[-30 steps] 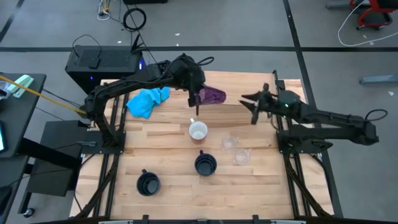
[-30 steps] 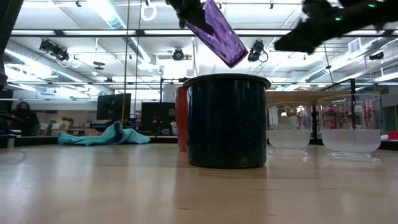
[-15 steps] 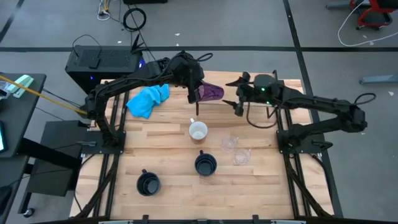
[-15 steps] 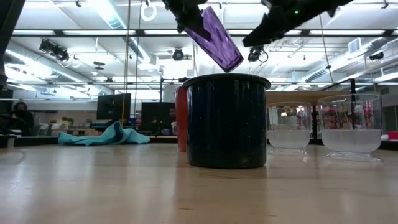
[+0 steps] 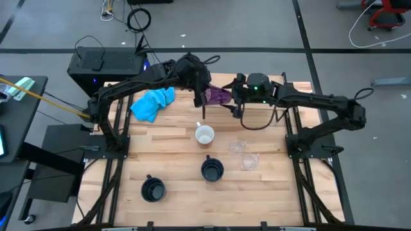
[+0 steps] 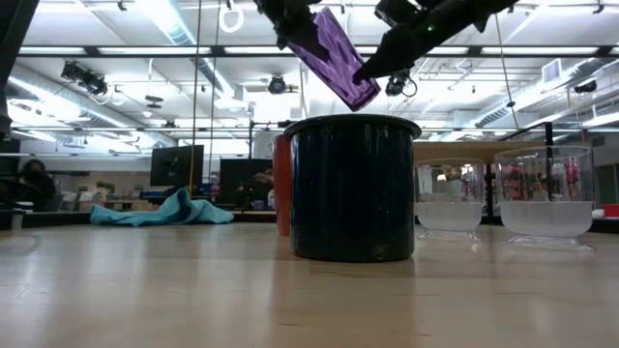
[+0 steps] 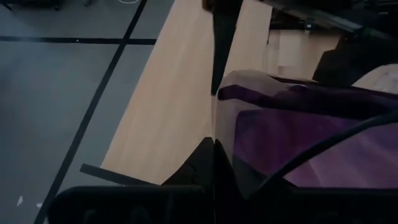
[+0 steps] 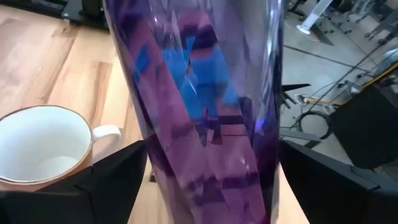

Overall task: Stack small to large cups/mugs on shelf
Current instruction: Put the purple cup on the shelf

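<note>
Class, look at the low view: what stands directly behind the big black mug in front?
An orange mug shows as a thin strip past the black mug's left side. The rest of it is covered. Whether anything else stands behind cannot be seen from this view.

**Two dark arms, cables and a green light**

You saw two arms built alike: matte black links, rounded at the joints, thin along the forearms. The left arm (image 5: 138, 86) carried loose black cables that looped off its wrist housing. The right arm (image 5: 314, 102) showed a small green light on top of its wrist block, and a black cable arched out near its elbow. Each arm rose from a black frame of struts at its side of the table. The right gripper's fingers (image 8: 115, 177) were flat, dark, angular plates; the left gripper's finger (image 7: 221, 43) was a narrow black blade.
</note>
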